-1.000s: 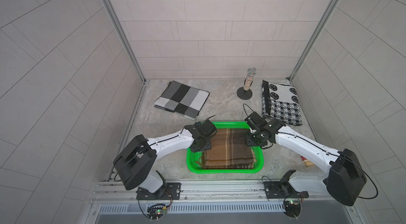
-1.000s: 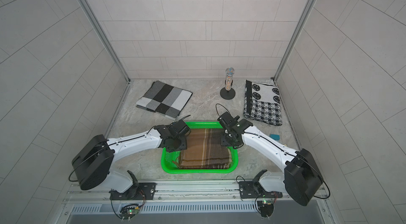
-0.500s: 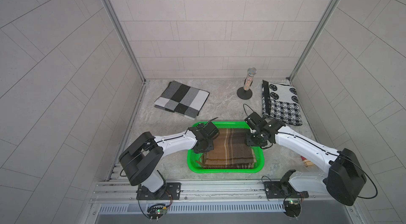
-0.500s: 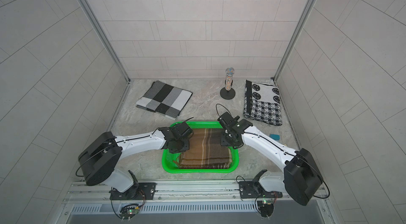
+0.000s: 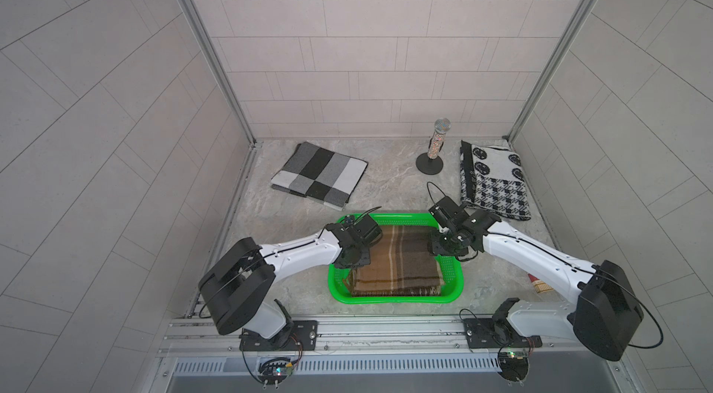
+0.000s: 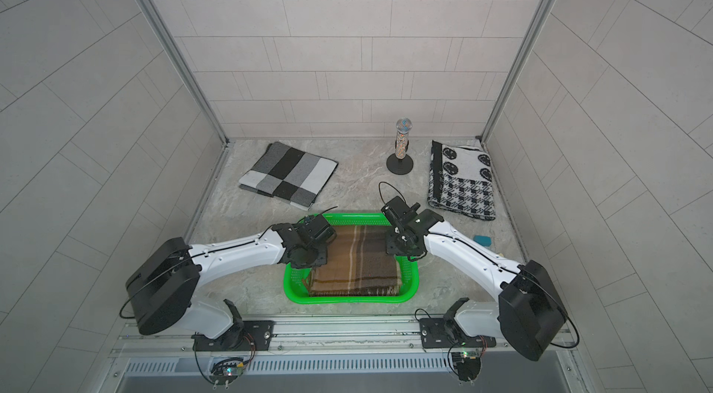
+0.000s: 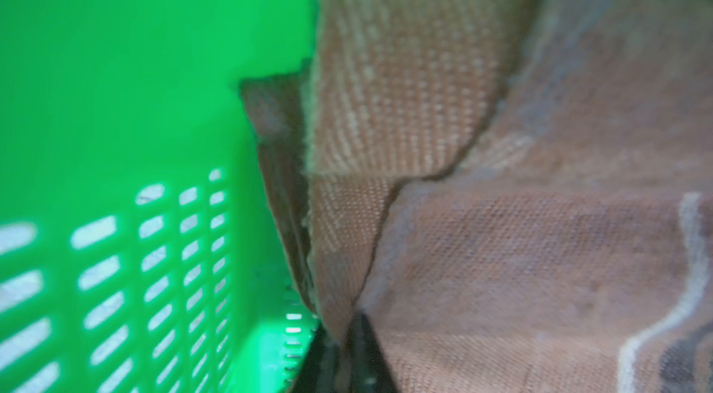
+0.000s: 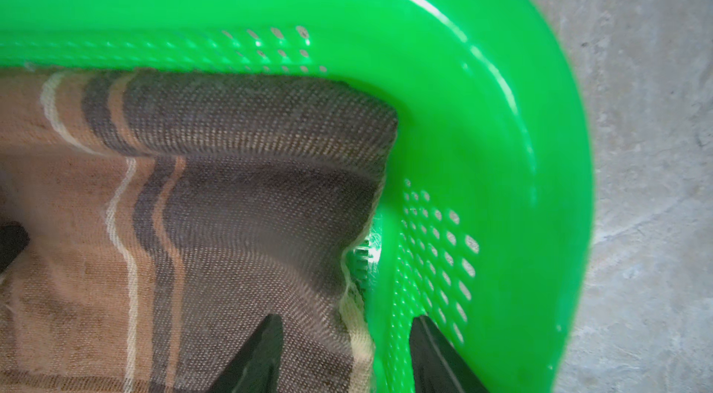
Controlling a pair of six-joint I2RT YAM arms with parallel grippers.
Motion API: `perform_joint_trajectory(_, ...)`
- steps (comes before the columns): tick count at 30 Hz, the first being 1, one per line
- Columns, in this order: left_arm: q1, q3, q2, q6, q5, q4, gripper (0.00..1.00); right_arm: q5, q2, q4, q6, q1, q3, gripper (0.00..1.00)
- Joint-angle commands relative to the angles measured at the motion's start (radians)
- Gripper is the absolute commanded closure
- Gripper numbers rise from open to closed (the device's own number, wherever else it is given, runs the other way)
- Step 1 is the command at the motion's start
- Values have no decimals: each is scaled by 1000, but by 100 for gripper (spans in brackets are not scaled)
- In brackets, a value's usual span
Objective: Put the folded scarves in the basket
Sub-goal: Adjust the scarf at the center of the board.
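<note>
The folded scarf [image 5: 397, 260] [image 6: 355, 260], brown plaid, lies flat inside the bright green basket [image 5: 393, 299] [image 6: 347, 299] near the table's front. My left gripper [image 5: 353, 262] [image 6: 308, 256] points down at the scarf's left edge, just inside the basket wall. In the left wrist view that gripper [image 7: 347, 352] is a dark blur under a scarf fold [image 7: 405, 82], and its gap is not readable. My right gripper [image 5: 443, 246] [image 6: 397, 244] is at the basket's far right corner. It is open [image 8: 347, 341], with one finger [image 8: 262, 352] on the scarf and the other against the perforated wall [image 8: 436, 248].
A grey and black checked cloth [image 5: 318, 173] lies at the back left. A black and white patterned cloth [image 5: 494, 183] lies at the back right. Between them a glitter tube stands on a black base [image 5: 434, 156]. A small teal object [image 6: 482, 240] sits behind the right arm.
My left gripper has shifted slightly along the scarf's left edge inside the basket. The right arm has hardly moved, and the scarf has shifted a little to the left.
</note>
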Motion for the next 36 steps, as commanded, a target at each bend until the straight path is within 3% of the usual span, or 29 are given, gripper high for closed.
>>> perform_joint_trajectory(1, 2, 29, -46, -1, -30, -91, 59, 49, -47, -39, 7, -1, 12, 42)
perform_joint_trajectory(9, 38, 192, -291, 0, -102, -208, 47, 14, -115, -19, -1, 0, 78, 51)
perform_joint_trajectory(13, 204, 297, -289, 91, -33, -263, 41, -3, -83, -11, -24, 0, 162, 51)
perform_joint_trajectory(17, 483, 340, -232, 167, 124, -227, 36, -19, -17, 19, -55, 0, 258, 51)
perform_joint_trajectory(19, 597, 363, -159, 191, 161, -185, 36, -34, 43, 34, -72, -1, 327, 51)
perform_joint_trajectory(23, 722, 421, 38, 190, 233, -91, 37, -75, 184, 58, -88, 0, 451, 50)
perform_joint_trajectory(27, 779, 542, 231, 226, 226, -47, 38, -108, 305, 66, -92, 7, 564, 50)
perform_joint_trajectory(31, 802, 696, 411, 304, 176, -37, 46, -134, 394, 68, -97, 11, 640, 49)
perform_joint_trajectory(36, 822, 893, 643, 372, 201, -152, 51, -196, 494, 79, -102, 17, 703, 49)
